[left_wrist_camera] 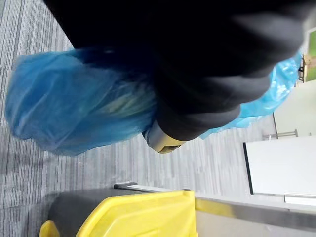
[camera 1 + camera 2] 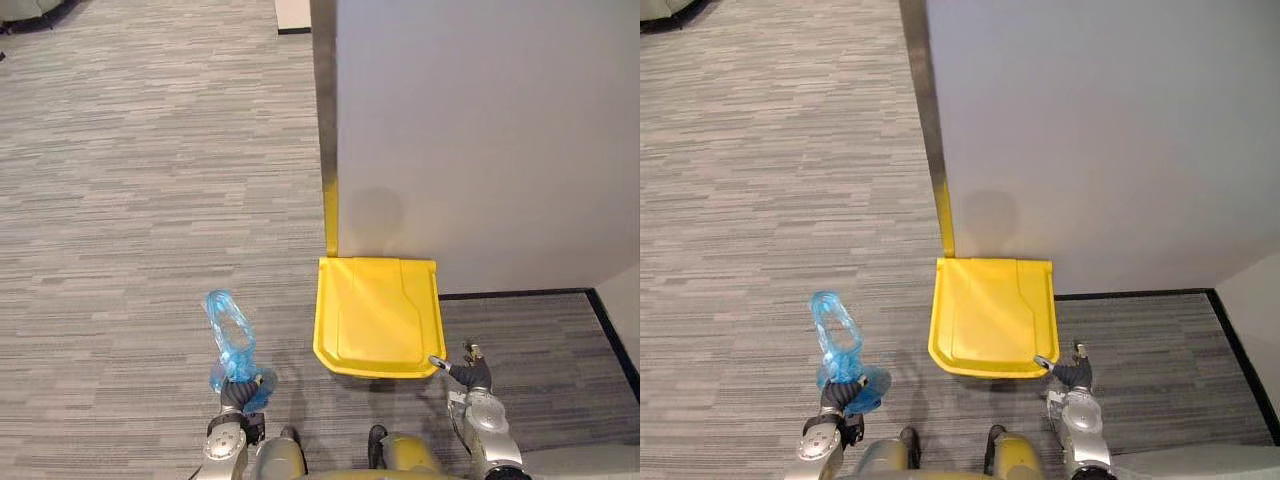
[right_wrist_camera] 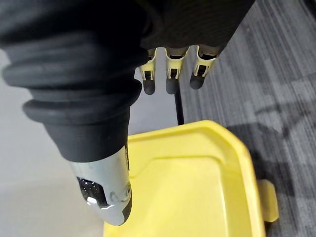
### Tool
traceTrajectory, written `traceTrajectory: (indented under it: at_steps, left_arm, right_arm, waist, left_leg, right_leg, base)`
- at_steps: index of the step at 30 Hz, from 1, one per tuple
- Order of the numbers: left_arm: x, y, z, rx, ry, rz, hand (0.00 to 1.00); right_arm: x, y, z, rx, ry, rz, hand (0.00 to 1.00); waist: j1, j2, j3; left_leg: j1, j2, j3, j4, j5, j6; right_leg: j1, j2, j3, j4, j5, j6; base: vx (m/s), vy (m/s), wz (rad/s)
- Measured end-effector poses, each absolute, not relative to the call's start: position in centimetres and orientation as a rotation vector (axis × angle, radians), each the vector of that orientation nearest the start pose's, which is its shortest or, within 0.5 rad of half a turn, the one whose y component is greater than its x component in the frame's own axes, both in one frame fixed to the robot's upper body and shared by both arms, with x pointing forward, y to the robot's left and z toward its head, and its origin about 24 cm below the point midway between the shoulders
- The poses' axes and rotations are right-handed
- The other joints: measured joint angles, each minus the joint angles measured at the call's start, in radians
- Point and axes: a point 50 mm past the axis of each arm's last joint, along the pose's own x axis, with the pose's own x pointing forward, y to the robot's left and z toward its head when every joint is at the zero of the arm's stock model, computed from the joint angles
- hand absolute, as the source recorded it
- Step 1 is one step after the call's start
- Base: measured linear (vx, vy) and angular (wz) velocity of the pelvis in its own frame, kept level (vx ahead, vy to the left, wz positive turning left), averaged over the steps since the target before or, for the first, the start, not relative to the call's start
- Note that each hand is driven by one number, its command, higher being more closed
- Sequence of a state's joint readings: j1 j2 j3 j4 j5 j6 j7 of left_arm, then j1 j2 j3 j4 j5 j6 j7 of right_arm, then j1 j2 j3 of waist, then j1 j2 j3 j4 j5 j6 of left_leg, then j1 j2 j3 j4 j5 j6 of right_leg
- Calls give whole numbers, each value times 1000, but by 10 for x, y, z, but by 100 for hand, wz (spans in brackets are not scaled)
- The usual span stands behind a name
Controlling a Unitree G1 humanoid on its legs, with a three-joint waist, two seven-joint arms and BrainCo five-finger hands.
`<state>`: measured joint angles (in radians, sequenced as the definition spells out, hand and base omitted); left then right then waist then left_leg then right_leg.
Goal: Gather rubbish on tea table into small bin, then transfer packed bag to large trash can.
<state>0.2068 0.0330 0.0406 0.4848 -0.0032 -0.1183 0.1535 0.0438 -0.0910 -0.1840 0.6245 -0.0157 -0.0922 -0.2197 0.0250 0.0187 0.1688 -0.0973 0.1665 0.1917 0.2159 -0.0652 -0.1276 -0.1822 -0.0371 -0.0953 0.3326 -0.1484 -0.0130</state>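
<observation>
A blue plastic bag (image 2: 228, 330) stands up from my left hand (image 2: 233, 393), which is shut on its bunched neck low over the carpet. In the left wrist view the blue bag (image 1: 74, 113) bulges around the hand's thumb (image 1: 165, 140). The large trash can shows its closed yellow lid (image 2: 378, 315) right of the bag, against the wall. My right hand (image 2: 470, 377) hovers at the lid's front right corner, one fingertip above its edge. The right wrist view shows the fingers (image 3: 170, 81) relaxed and holding nothing above the yellow lid (image 3: 187, 182).
A grey wall (image 2: 480, 140) rises behind the can, with a metal corner post (image 2: 330, 215) that is yellow near the floor. A black baseboard (image 2: 520, 293) runs right of the can. Striped grey carpet (image 2: 120, 200) spreads to the left.
</observation>
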Motion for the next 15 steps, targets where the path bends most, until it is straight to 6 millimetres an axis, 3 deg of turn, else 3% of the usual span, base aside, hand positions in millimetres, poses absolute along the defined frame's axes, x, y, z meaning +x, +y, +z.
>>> traceTrajectory:
  at_steps: [2, 4, 6, 10, 15]
  left_arm:
    - [158, 186, -94, 60, 568, 249, 100]
    - [157, 185, -95, 60, 575, 246, 100]
    - [155, 183, -98, 59, 590, 234, 100]
    - [148, 185, -102, 71, 621, 216, 100]
    - [149, 183, -103, 83, 624, 196, 100]
  right_arm:
    - [184, -230, -88, -114, 567, -435, 0]
    - [179, -233, -90, -123, 577, -442, 0]
    - [174, -238, -91, -132, 591, -452, 0]
    - [159, -232, -102, -100, 645, -462, 0]
    - [153, -233, -106, -100, 670, -470, 0]
  waist:
    - [-13, 3, 2]
    - [-13, 5, 2]
    - [-21, 33, -4]
    - [-35, 23, -6]
    - [-39, 38, -17]
  left_leg:
    - [-6, -8, 5, 62, -29, 42]
    - [26, -26, 7, 59, -53, 64]
    - [72, -30, 8, -32, -76, 52]
    - [86, -66, 4, -98, -61, 48]
    - [120, -77, 4, -115, -56, 47]
  right_leg:
    - [-4, -11, -11, -52, 41, -12]
    - [-15, -24, -14, -65, 59, 0]
    - [-13, -26, -41, -89, 82, 25]
    - [68, -53, -70, -233, 176, 62]
    - [133, -57, -68, -317, 218, 68]
  base:
    - [-164, -25, 13]
    - [-182, 87, 14]
    - [-164, 127, 23]
    - [-96, 133, 26]
    - [53, 75, 0]
